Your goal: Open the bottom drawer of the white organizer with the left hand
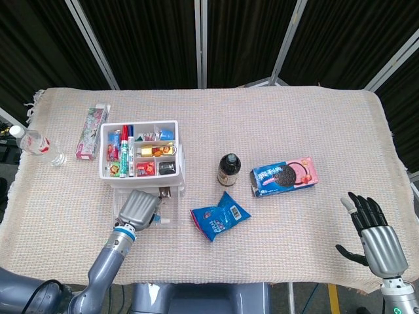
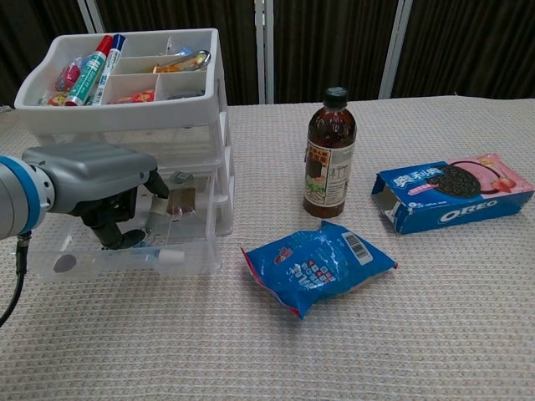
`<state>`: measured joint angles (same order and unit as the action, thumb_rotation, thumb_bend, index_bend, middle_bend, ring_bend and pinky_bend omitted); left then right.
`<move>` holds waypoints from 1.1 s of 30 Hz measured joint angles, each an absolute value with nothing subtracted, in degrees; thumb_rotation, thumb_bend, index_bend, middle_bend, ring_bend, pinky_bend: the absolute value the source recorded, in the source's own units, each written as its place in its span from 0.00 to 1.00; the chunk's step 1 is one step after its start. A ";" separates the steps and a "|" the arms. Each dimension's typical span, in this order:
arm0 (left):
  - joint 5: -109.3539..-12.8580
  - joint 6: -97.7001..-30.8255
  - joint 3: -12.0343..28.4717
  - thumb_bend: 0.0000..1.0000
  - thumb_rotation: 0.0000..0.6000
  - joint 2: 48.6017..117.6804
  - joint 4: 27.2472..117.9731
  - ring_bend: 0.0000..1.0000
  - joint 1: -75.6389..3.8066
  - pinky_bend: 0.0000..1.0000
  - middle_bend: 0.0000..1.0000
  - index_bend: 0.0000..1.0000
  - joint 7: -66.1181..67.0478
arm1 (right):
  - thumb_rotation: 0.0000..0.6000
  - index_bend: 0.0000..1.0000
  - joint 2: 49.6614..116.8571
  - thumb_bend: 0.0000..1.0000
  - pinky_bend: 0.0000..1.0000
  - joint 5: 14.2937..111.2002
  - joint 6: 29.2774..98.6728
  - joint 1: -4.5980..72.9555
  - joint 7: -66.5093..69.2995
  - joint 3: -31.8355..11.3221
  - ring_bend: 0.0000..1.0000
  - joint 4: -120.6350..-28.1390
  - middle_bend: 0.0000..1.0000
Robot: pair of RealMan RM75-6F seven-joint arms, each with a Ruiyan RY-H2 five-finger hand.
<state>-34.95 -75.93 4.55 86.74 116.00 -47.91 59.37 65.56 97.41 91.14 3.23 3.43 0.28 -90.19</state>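
Your left hand [image 2: 92, 180] has its fingers [image 2: 117, 232] curled down into the bottom drawer [image 2: 125, 255], hooked behind its clear front wall. That drawer sticks out from the white organizer [image 2: 134, 117] toward you, so it is pulled open. You can see small things lying inside it, but they are too small to name. On top of the organizer sits a tray with markers [image 2: 94, 57] and other bits.

Your right hand [image 1: 378, 242] is far off at the near right edge of the bench [image 1: 294, 124]. Its fingers are spread apart and it holds nothing.

Just right of the drawer lies a blue snack bag [image 2: 318, 266]. Behind it stands a brown bottle [image 2: 329, 154], upright. A blue cookie box [image 2: 456, 192] lies to the right of the bottle. At the far left edge lie a clear water bottle [image 1: 36, 145] and a pink box [image 1: 90, 131].
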 measured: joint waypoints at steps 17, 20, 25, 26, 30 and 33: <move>-39.08 -76.81 3.20 0.58 1.00 83.99 119.16 0.95 -47.10 0.81 1.00 0.59 56.42 | 1.00 0.00 65.84 0.02 0.00 97.53 90.82 3.33 2.82 0.44 0.00 -90.08 0.00; -40.81 -77.34 2.93 0.58 1.00 82.29 121.11 0.95 -46.68 0.81 1.00 0.60 55.73 | 1.00 0.00 65.86 0.02 0.00 97.55 90.85 3.31 2.76 0.44 0.00 -90.09 0.00; -43.21 -78.31 2.45 0.58 1.00 79.18 124.22 0.95 -45.86 0.81 1.00 0.60 54.84 | 1.00 0.00 65.76 0.02 0.00 97.42 91.04 3.25 2.92 0.34 0.00 -90.15 0.00; -43.92 -78.51 2.33 0.58 1.00 78.23 125.06 0.95 -45.60 0.81 1.00 0.60 54.47 | 1.00 0.00 65.75 0.02 0.00 97.40 91.05 3.25 2.96 0.32 0.00 -90.16 0.00; -46.72 -79.09 1.55 0.58 1.00 74.89 127.76 0.95 -44.52 0.81 1.00 0.60 53.24 | 1.00 0.00 65.68 0.02 0.00 97.26 91.01 3.26 3.04 0.27 0.00 -90.19 0.00; -49.36 -79.45 0.23 0.58 1.00 72.39 129.33 0.95 -43.41 0.81 1.00 0.60 52.46 | 1.00 0.00 65.63 0.02 0.00 97.20 90.98 3.27 3.09 0.25 0.00 -90.23 0.00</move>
